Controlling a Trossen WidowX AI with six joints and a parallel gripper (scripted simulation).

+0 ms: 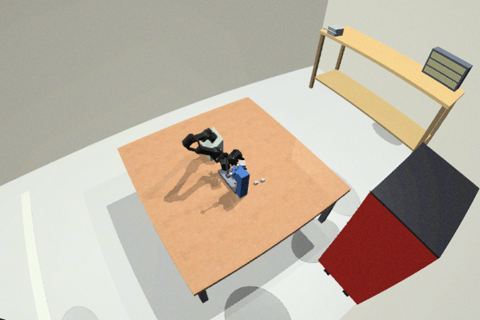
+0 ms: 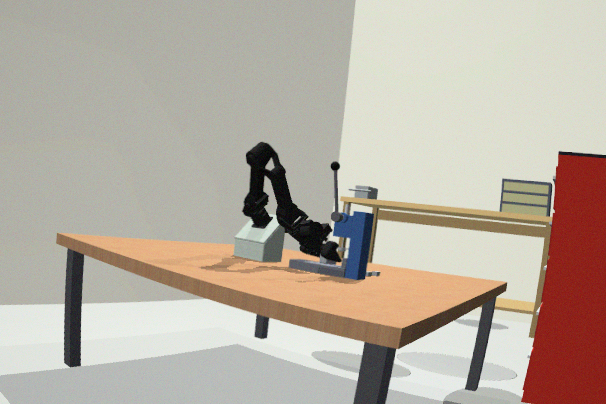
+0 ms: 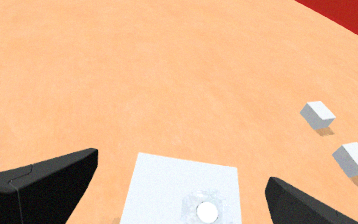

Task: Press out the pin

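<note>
Counter (image 1: 222, 238) (image 2: 405, 300) (image 3: 150, 75) carries the whole setup. Red cabinet (image 1: 380, 245) (image 2: 580, 280) (image 3: 335, 12) stands on the floor, off to one side of the press, well apart. Wooden bench (image 1: 396, 65) (image 2: 445, 209) sits on the floor farther from the press, with a drawer unit (image 1: 445, 69) (image 2: 525, 196) on top.

Black arm (image 1: 190, 140) (image 2: 281, 192) is bent high over its pale green mount (image 2: 257, 247), then slopes down toward the press. Blue press (image 1: 242, 182) (image 2: 361, 245) is upright; its grey bed (image 1: 226, 179) (image 2: 312, 265) lies flat, running out from the press foot toward the mount side. Press lever (image 2: 336, 192) is up, near vertical, black ball (image 2: 335, 165) at the top.

Fingers (image 2: 331, 249) are low beside the press, released and wide apart, one on each side of the block, gripping nothing.

Block (image 1: 242, 162) (image 2: 327, 259) (image 3: 165, 185): pale, close beside the press. Can't tell if it's resting on the bed. Square-looking top faces up, round pin end (image 3: 207, 212) showing in it. Full height is hidden, so can't tell the long axis.

Two small pale cubes (image 1: 259, 181) (image 3: 317, 115) lie on the counter near the press, apart from it.
</note>
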